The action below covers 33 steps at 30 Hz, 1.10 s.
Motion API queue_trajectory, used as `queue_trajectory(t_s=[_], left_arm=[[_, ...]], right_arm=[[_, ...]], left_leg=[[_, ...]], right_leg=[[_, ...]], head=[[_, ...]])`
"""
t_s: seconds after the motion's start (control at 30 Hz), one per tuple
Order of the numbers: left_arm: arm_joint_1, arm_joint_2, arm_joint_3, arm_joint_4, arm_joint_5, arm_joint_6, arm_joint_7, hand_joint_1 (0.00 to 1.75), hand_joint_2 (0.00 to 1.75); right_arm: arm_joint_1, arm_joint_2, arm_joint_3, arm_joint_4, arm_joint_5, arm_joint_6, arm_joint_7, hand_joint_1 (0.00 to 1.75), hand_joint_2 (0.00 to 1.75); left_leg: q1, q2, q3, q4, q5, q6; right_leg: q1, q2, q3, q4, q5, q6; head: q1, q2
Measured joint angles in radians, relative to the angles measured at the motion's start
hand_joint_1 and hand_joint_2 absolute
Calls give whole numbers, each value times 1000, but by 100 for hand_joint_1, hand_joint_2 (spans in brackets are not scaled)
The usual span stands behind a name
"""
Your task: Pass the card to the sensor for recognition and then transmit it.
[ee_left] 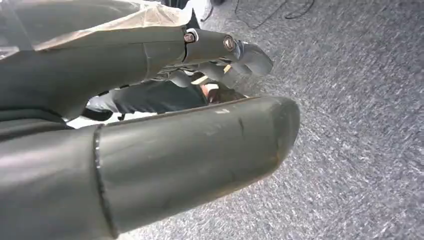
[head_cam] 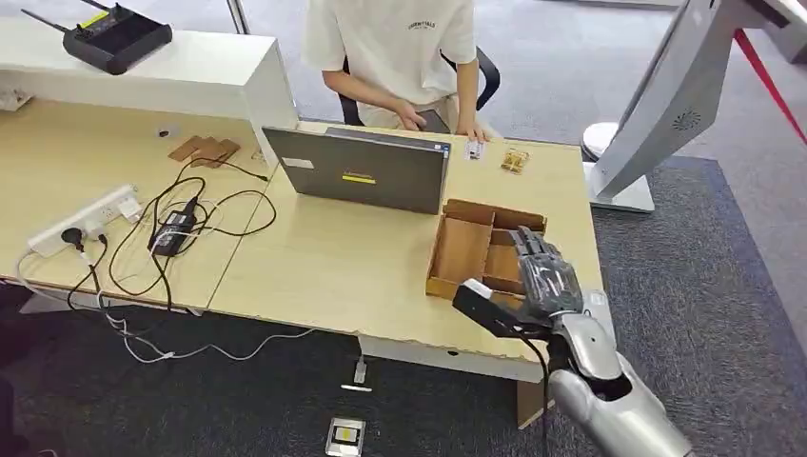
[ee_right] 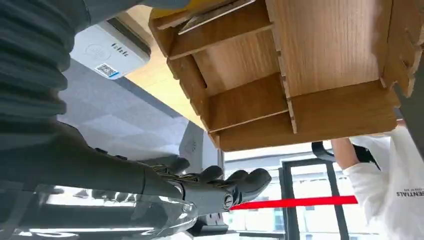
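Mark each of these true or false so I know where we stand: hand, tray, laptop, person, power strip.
1. The right hand is over the wooden compartment tray. True.
2. The laptop lies flat and shut. False: it stands open, its lid back facing the robot.
3. A person sits at the far side of the table. True.
4. The tray sits at the table's left end. False: it is near the right end, in front of the laptop.
5. A white power strip lies at the left with cables plugged in. True.
6. The left hand holds the tray. False: it hangs over grey carpet.
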Motion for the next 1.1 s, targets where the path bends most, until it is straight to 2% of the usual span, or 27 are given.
queue_trajectory(t_s=[0.3, 0.47, 0.63, 0.77, 1.1], left_arm=[[-7, -5, 0, -2, -10, -1, -4, 0, 0], [-8, -6, 0, -7, -28, -2, -2, 0, 0], [-1, 4, -3, -55, -49, -3, 52, 0, 0], [4, 12, -4, -80, -53, -3, 56, 0, 0], [5, 14, -6, -96, -57, -2, 34, 0, 0]], right_arm=[[-1, 40, 11, 63, 25, -17, -11, 0, 175], [2, 46, 12, 72, 27, -15, -11, 0, 175], [15, 46, 11, 73, 50, -3, -8, 0, 175], [21, 52, 11, 74, 85, -4, -10, 0, 175], [22, 78, 12, 84, 138, -76, -33, 0, 175]], left_leg=[[0, 0, 0, 0, 0, 0], [0, 0, 0, 0, 0, 0], [0, 0, 0, 0, 0, 0], [0, 0, 0, 0, 0, 0], [0, 0, 0, 0, 0, 0]], right_leg=[[0, 0, 0, 0, 0, 0], [0, 0, 0, 0, 0, 0], [0, 0, 0, 0, 0, 0], [0, 0, 0, 0, 0, 0], [0, 0, 0, 0, 0, 0]], head=[[0, 0], [0, 0], [0, 0], [0, 0], [0, 0]])
